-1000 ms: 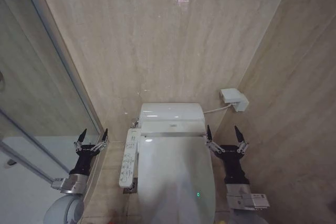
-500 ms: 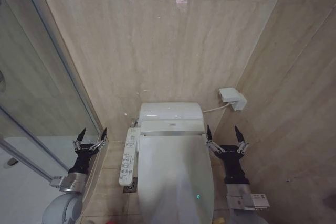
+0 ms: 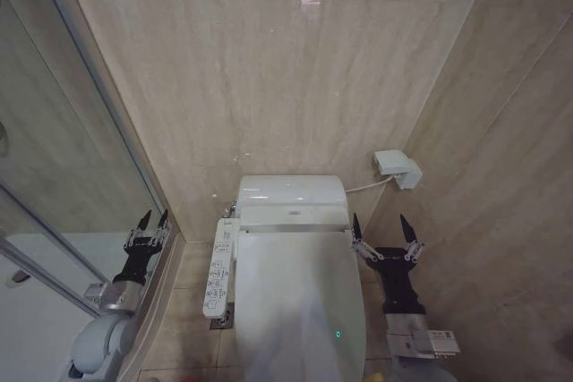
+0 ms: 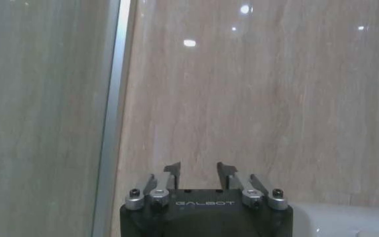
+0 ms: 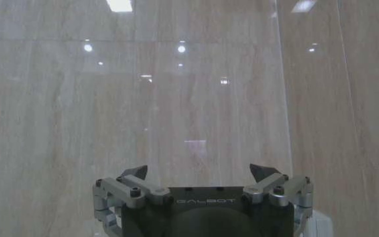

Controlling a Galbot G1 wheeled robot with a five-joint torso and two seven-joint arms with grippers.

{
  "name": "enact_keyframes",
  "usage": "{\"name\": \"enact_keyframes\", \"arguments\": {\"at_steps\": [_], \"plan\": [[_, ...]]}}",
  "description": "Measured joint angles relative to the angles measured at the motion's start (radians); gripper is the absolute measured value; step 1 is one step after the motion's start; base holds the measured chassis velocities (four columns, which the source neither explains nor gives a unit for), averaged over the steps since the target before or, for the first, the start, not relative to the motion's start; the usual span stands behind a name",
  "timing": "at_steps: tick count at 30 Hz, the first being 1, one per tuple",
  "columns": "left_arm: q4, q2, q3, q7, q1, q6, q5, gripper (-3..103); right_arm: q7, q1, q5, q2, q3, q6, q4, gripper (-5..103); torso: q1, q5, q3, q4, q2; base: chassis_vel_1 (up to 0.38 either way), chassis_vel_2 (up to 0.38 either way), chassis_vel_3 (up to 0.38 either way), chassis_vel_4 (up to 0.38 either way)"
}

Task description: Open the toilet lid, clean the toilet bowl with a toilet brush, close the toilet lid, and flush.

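- The toilet lid (image 3: 300, 297): glossy white, lying shut over the toilet bowl (image 3: 235, 328), of which a narrow strip is seen beneath the lid's left edge; a small green light is seen near its front right part.
- Tank housing (image 3: 291, 191): white, rounded, set directly behind the lid against the back wall (image 3: 286, 69) of beige stone tiles.
- Button panel (image 3: 219, 267): long, white, fixed along the robot's left flank of the toilet, just beside the lid.
- Left pincer (image 3: 151, 219): held in the air well to the left of the button panel, close to the glass partition (image 3: 63, 158); its fingers are partly closed but still fairly wide apart, and nothing is pinched. In the left wrist view the left pincer (image 4: 199, 169) is pointed at the tiled wall beside a metal strip (image 4: 109, 113).
- Right pincer (image 3: 385, 224): held just beside the right rear edge of the lid, apart from it; its fingers are spread wide and nothing is held. In the right wrist view the right pincer (image 5: 200, 172) is faced toward the tiled wall.
- Wall box (image 3: 397, 167): small, white, mounted on the right wall, joined to the tank housing by a thin cord (image 3: 363, 187).
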Motion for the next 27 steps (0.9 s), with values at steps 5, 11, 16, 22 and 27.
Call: {"name": "enact_keyframes", "arguments": {"at_steps": [5, 11, 16, 22, 27], "plan": [[0.088, 0.059, 0.081, 0.011, -0.087, 0.002, -0.011, 45, 0.0, 0.0, 0.0, 0.0, 0.0, 0.0, 0.0, 100, 0.0, -0.0001, 0.0, 0.0001, 0.0, 0.0, 0.0, 0.0, 0.0], [0.155, 0.082, 0.172, 0.016, -0.195, 0.001, -0.01, 19, 0.0, 0.0, 0.0, 0.0, 0.0, 0.0, 0.0, 100, 0.0, 0.0001, 0.0, -0.0002, 0.0, 0.0, 0.0, 0.0, 0.0], [0.255, 0.067, 0.232, 0.02, -0.293, -0.012, -0.008, 0, 0.0, 0.0, 0.0, 0.0, 0.0, 0.0, 0.0, 100, 0.0, 0.0001, 0.0, 0.0, 0.0, 0.0, 0.0, 0.0, 0.0], [0.364, 0.1, 0.29, 0.042, -0.37, -0.042, 0.002, 0, 0.0, 0.0, 0.0, 0.0, 0.0, 0.0, 0.0, 100, 0.0, 0.0001, 0.0, 0.0, 0.0, 0.0, 0.0, 0.0, 0.0], [0.462, 0.138, 0.358, 0.106, -0.449, -0.084, 0.014, 0, 0.0, 0.0, 0.0, 0.0, 0.0, 0.0, 0.0, 100, 0.0, 0.0001, 0.0, 0.0001, 0.0, 0.0, 0.0, 0.0, 0.0]]}}
